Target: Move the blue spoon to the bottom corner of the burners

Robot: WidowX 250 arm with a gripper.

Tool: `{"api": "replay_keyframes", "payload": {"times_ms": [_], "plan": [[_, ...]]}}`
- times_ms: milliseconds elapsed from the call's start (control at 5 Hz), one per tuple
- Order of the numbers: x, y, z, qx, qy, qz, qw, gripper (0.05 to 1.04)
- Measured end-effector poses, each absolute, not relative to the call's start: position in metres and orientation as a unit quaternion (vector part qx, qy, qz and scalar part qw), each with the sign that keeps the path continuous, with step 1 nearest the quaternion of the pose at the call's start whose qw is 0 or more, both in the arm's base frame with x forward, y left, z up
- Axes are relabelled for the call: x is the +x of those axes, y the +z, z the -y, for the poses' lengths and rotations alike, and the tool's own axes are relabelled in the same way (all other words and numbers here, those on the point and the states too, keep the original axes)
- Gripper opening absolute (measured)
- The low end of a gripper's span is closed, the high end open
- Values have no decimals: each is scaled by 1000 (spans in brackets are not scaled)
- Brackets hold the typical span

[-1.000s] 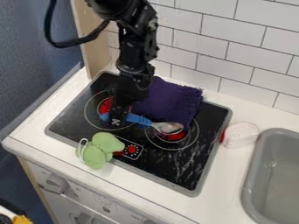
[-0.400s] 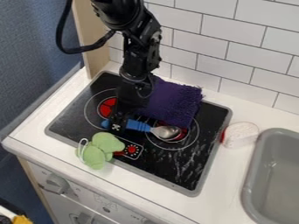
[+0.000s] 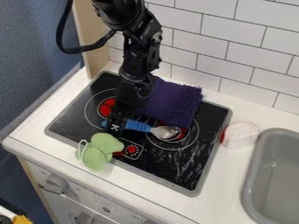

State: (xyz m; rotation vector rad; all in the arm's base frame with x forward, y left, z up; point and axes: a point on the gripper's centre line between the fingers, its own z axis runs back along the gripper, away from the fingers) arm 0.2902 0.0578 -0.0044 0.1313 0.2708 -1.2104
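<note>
blue-handled spoon (image 3: 137,126) with a shiny, rounded silver bowl

A toy kitchen, by its looks: black cooktop (image 3: 189,168) with ringed burners (image 3: 107,107) at centre, white tiles (image 3: 217,26) at one o'clock, grey sink (image 3: 280,175) at four, knob (image 3: 57,183) towards seven.

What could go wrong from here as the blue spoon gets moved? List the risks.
The gripper is at the blue handle, so the metal bowl might swing or drag. The green toy, just below, could get nudged. The purple cloth might snag too.
</note>
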Motion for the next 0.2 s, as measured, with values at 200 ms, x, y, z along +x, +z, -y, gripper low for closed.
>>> {"api": "replay_keyframes", "payload": {"times_ms": [200], "plan": [[293,20,-60,74,-557,-107,820,1000]]}}
